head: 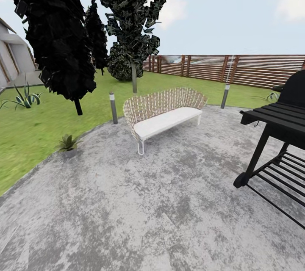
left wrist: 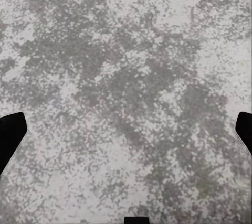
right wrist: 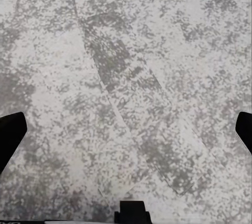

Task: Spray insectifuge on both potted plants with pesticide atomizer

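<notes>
Looking down along the left gripper (left wrist: 126, 129), its two dark fingertips (left wrist: 10, 129) sit at opposite edges of the left wrist view, spread wide apart with nothing between them but mottled grey stone patio (left wrist: 126, 77). The right gripper (right wrist: 126, 129) stands the same way in the right wrist view: fingers (right wrist: 10, 132) far apart, empty, above the same speckled stone, which here carries a darker diagonal band.

From the head view, the round patio spreads across the lower half of the scene. At about 12 o'clock, past the middle of the stone, stands a woven wicker bench (head: 163, 112) with a white cushion on thin white legs. A black barbecue grill (head: 275, 135) with slatted shelves stands at roughly 3 o'clock, cut off by the picture's edge. Two grey bollard lamps rise at the patio's far rim: one (head: 113, 108) just beside the bench at 11 o'clock, the other (head: 225, 96) at 1 o'clock.

A small spiky green plant (head: 67, 142) sits at the patio's edge near 10 o'clock; whether it is one of the potted plants I cannot tell. Further out at 10 o'clock a long-bladed agave (head: 24, 99) grows on the lawn (head: 38, 127). Dark-leaved trees (head: 59, 34) stand from 10 to 12 o'clock, and a horizontal-slat wooden fence (head: 237, 70) closes the garden behind them, from 12 to 2 o'clock.
</notes>
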{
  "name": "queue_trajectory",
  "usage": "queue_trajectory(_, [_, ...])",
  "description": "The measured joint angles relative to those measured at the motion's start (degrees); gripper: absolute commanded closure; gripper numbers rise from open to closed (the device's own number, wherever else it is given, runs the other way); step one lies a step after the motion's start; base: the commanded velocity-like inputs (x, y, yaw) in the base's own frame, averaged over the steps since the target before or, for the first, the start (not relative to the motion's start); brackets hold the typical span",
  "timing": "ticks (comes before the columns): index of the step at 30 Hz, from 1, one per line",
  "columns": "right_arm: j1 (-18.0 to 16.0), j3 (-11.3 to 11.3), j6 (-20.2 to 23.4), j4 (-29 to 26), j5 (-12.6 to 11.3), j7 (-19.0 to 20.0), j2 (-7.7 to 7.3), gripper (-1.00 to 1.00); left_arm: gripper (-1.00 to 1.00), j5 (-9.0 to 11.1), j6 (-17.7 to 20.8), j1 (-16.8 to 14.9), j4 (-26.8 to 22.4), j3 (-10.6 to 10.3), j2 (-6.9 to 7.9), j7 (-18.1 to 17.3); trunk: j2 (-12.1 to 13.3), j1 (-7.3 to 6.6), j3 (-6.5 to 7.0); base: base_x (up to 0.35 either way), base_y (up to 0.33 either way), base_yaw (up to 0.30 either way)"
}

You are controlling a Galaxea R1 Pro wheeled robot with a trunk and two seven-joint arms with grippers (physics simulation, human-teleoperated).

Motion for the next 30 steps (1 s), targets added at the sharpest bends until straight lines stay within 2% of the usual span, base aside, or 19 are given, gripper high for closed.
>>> queue_trajectory(15, [0.00, -0.25, -0.02, 0.00, 0.00, -0.04, -0.09, -1.00, -1.00, -0.12, -0.07, 0.02, -0.09, -0.48, -0.04, -0.48, 0.00, 0.02, 0.00, 0.012, 0.000, 0.000])
queue_trajectory(30, [-0.12, -0.14, -0.02, -1.56, -0.11, -0.04, 0.15, -1.00, -1.00, -0.02, 0.50, -0.70, -0.38, -0.17, -0.04, -0.34, -6.00, 3.30, -2.68, 0.000, 0.000, 0.000])
